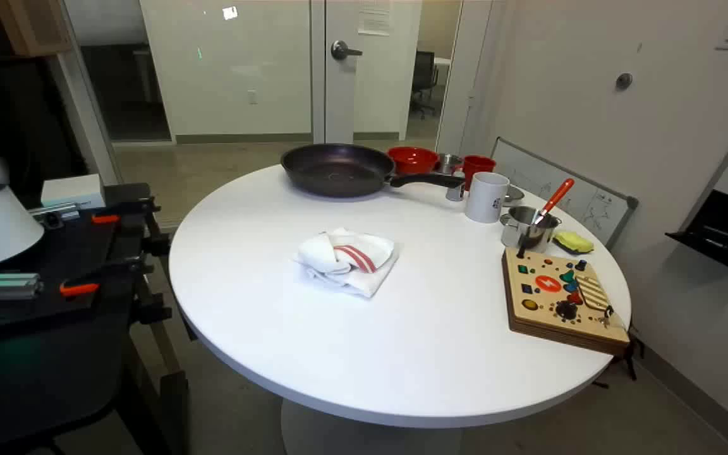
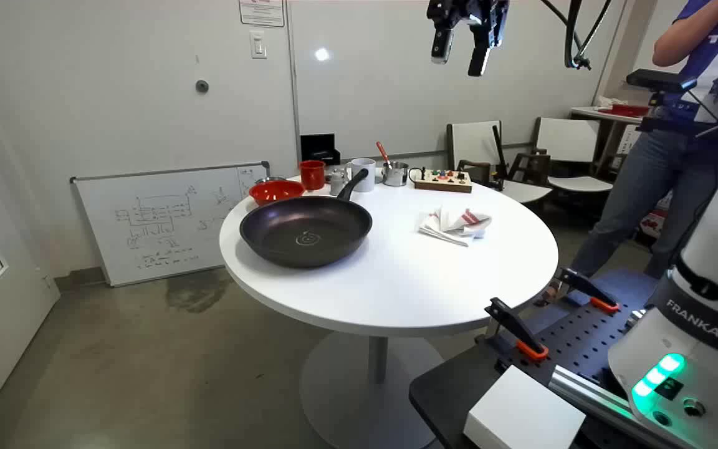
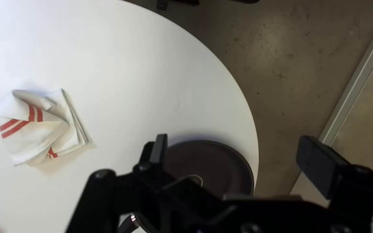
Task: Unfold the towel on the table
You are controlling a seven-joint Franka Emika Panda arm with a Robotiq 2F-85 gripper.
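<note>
Towel (image 1: 346, 262) on the round white table (image 1: 263, 328), partly folded: stacked layers lie flat beneath, while the upper cloth is rumpled and turned back, with red stripes (image 1: 356, 258) showing. It lies well apart from the frying pan (image 1: 337, 169). Just beside the pan stands a red bowl (image 1: 416, 165), with a red cup (image 1: 479, 166) farther along. The pan's handle (image 1: 424, 180) points toward a white mug (image 1: 486, 197). Farther from the pan than the mug stands a steel pot (image 1: 519, 236), in which a red-handled tool (image 1: 556, 197) leans at a tilt; a yellow sponge (image 1: 572, 241) lies farther still. Well apart from the pan sits a wooden box (image 1: 528, 321) set with knobs (image 1: 566, 309) and buttons (image 1: 529, 304).

Gripper (image 2: 458, 66), in an exterior view, hangs high above the level of the pan, apart from the towel. In the wrist view, its two fingers (image 3: 158, 150) are spread wide, and the gripper hides part of the pan.

Off the table, well apart from the pan, a dark bench (image 1: 35, 373) bears the arm's white base (image 2: 702, 362), lit green, and a white box (image 2: 521, 411). Beyond the towel from the pan, a person (image 2: 658, 162) in a blue shirt stands, partly in frame.
</note>
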